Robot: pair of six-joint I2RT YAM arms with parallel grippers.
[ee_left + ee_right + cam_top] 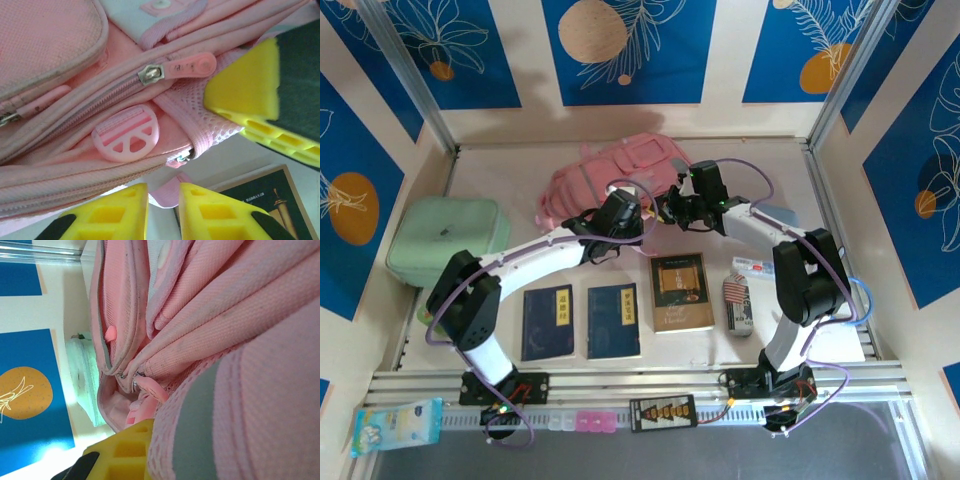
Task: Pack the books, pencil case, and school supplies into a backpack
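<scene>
The pink backpack [610,172] lies at the back of the table, its zips and a round pink buckle [126,133] filling the left wrist view. My left gripper [164,189] [634,224] is at its near edge, jaws part open just short of a pink strap [167,196]. My right gripper [673,208] [152,442] is shut on the backpack's mesh side [200,405]; its yellow finger [245,100] presses that mesh. Two blue books [547,322] [613,320] and a brown book [681,290] lie in a row in front. The flag-print pack [736,291], grey-white oblong [741,319] and white card [757,266] lie to their right.
A mint-green soft case [450,240] stands at the left. A blue tissue pack [395,425] lies on the front rail. Metal frame posts and walls close in the table's back and sides. The arms' bases stand at the near edge.
</scene>
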